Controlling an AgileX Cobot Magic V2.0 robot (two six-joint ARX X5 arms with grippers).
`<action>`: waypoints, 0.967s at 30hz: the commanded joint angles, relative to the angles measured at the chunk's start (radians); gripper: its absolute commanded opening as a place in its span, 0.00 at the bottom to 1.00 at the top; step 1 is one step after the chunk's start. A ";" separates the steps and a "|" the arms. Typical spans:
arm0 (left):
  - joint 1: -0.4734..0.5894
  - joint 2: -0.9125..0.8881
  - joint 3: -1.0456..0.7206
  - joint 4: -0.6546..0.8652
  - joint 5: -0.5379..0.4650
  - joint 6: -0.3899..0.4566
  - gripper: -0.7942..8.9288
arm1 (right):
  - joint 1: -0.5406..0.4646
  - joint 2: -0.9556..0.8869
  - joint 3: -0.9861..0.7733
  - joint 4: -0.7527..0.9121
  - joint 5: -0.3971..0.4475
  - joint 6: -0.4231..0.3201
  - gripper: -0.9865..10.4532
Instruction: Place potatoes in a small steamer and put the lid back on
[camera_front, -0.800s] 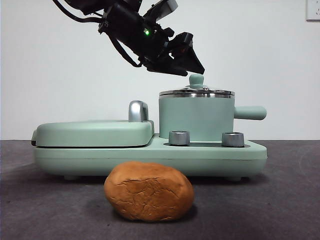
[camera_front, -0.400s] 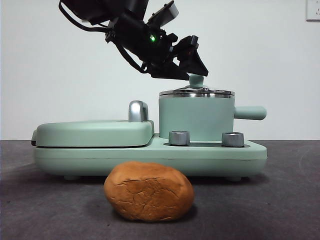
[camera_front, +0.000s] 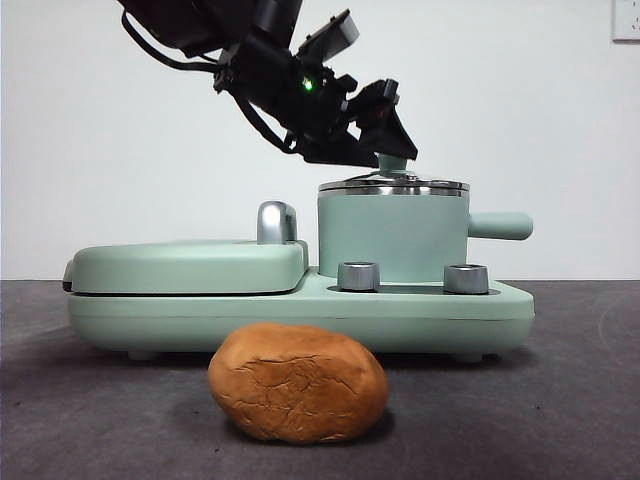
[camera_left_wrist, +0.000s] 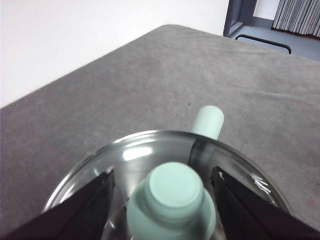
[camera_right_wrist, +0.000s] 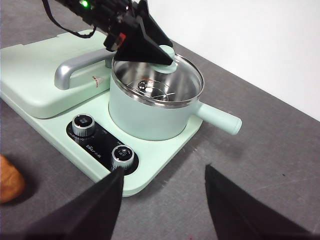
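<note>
The left gripper (camera_left_wrist: 167, 187), jaws spread, straddles the mint-green knob of the round glass lid (camera_left_wrist: 135, 155) on the mint-green cylindrical steamer pot (camera_front: 392, 237), while the orange-brown cracked potato (camera_front: 297, 382) lies in front of the mint-green cooker base (camera_front: 300, 315).

Even, bright light from above; soft shadows under the potato (camera_front: 298, 383). Glare streaks the glass lid (camera_left_wrist: 150, 155). The left wrist view is blurred close up.

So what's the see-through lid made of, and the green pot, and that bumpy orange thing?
The lid looks like clear glass with a shiny steel rim: you can see inside the pot. Its knob seems smooth matte plastic. The pot has a painted-looking mint coat, probably over metal. The potato has rough, cracked, dull skin; real or pretend, I can't tell.
</note>
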 joint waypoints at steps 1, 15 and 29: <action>-0.008 0.035 0.027 0.011 -0.001 -0.005 0.41 | 0.004 0.005 0.018 0.006 0.002 0.014 0.31; -0.008 0.040 0.027 0.012 -0.002 0.000 0.09 | 0.004 0.005 0.018 0.006 0.002 0.014 0.31; -0.005 -0.036 0.036 0.010 -0.036 0.008 0.09 | 0.004 0.005 0.018 0.006 0.002 0.014 0.31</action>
